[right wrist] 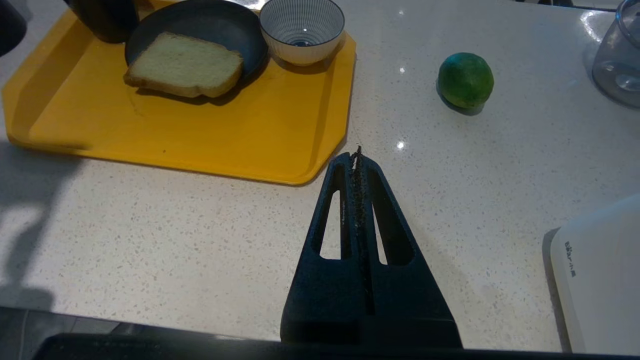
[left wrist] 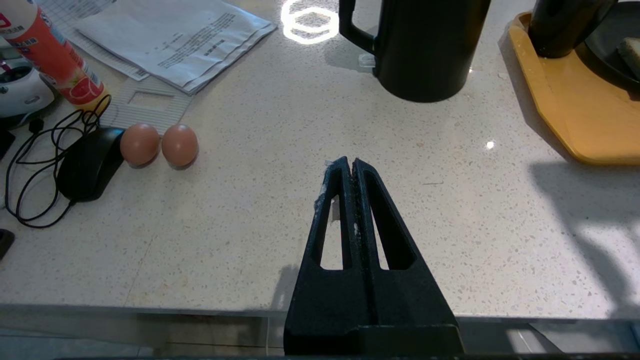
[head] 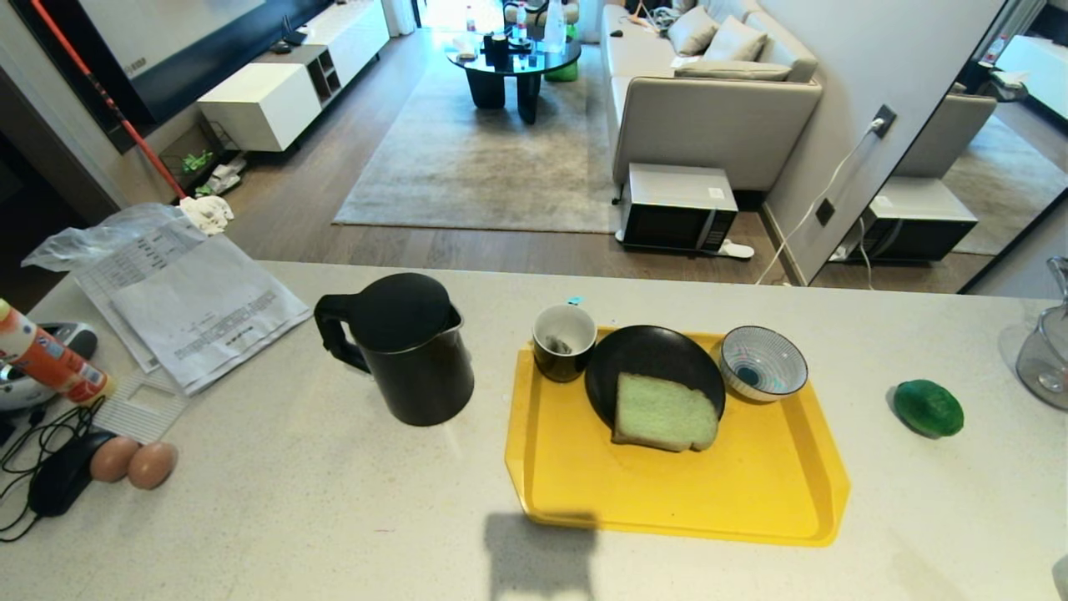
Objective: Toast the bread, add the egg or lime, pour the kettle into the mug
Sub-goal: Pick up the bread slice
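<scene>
The pale yellow bread (head: 665, 411) (right wrist: 185, 64) leans on a black plate (head: 642, 359) on the yellow tray (head: 667, 492). Behind the plate's left side stands the black mug (head: 564, 342) with a tea bag inside. The dark kettle (head: 409, 351) (left wrist: 425, 45) stands left of the tray, handle to the left. The lime (head: 928, 407) (right wrist: 465, 80) lies on the counter right of the tray. The eggs are on the counter's left. My left gripper (left wrist: 348, 162) is shut and empty above the counter's near edge, below the kettle. My right gripper (right wrist: 356, 155) is shut and empty by the tray's near right corner.
A striped bowl (head: 763, 363) sits on the tray's right. Two paired brown eggs (head: 133, 462), a black mouse (head: 62, 480), a bottle (head: 50, 355) and papers (head: 192, 300) crowd the left. A glass jug (head: 1047, 351) is far right; a white appliance (right wrist: 600, 280) is near right.
</scene>
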